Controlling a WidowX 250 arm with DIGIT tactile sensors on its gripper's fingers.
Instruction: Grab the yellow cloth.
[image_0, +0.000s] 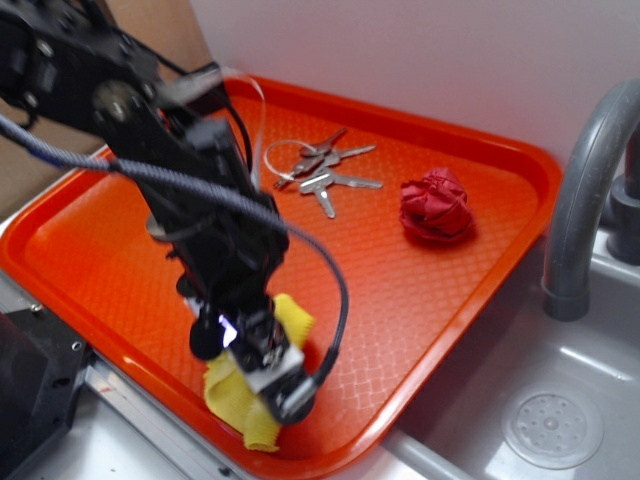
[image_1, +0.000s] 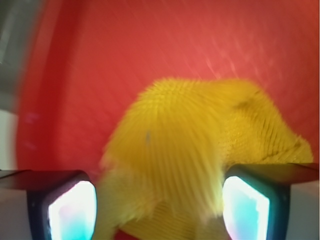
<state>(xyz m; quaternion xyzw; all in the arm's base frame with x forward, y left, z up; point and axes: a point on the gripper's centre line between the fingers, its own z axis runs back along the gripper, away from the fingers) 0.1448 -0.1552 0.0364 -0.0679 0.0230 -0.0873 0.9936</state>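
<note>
The yellow cloth (image_0: 232, 398) lies bunched at the near edge of the orange tray (image_0: 470, 290), partly hidden under my gripper (image_0: 268, 372). In the wrist view the fuzzy yellow cloth (image_1: 190, 140) fills the space between the two fingers (image_1: 72, 210), which stand wide apart on either side of it. The gripper (image_1: 157, 212) is open and straddles the cloth. The tray floor (image_1: 150, 45) shows red behind it. This view is blurred by motion.
A bunch of keys (image_0: 320, 168) lies at the tray's far middle, and a dark red cloth ball (image_0: 436, 206) sits to their right. A grey faucet (image_0: 580, 200) and a sink with a drain (image_0: 552, 428) are on the right.
</note>
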